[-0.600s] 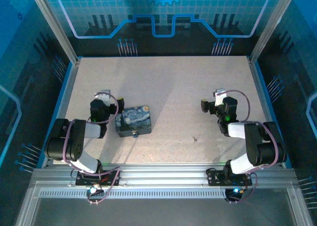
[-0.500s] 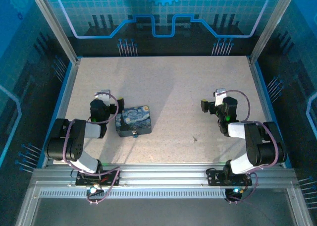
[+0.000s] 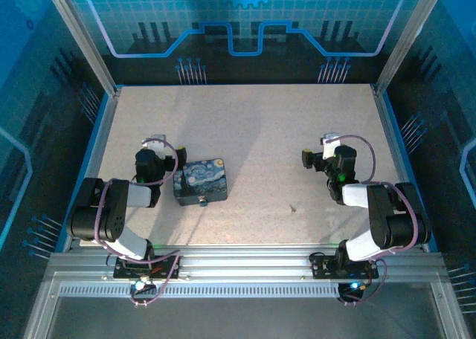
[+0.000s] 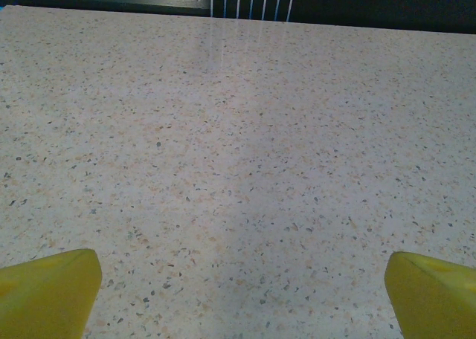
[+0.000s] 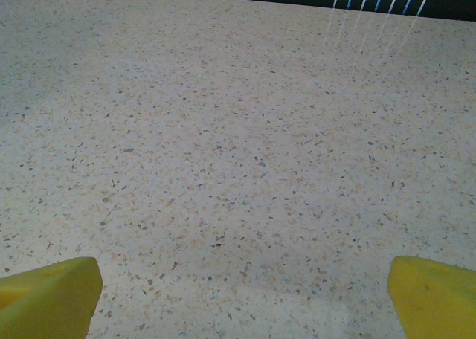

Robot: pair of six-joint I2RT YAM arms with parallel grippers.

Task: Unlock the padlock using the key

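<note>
The tiny padlock (image 3: 201, 201) hangs at the front edge of the night-sky painted tin (image 3: 199, 180), left of the table's middle. The key (image 3: 292, 207) is a small dark sliver lying alone on the table, well to the right of the tin. My left gripper (image 3: 154, 152) rests just left of the tin; in the left wrist view the left gripper (image 4: 242, 279) is open, its yellow fingertips (image 4: 52, 291) wide apart over bare table. My right gripper (image 3: 327, 152) sits beyond and right of the key; the right gripper (image 5: 244, 279) is open, holding nothing.
The speckled table (image 3: 253, 123) is bordered by blue side rails and a dark back wall. Metal rails (image 3: 245, 268) run along the near edge at the arm bases. Both arms are folded back close to their bases.
</note>
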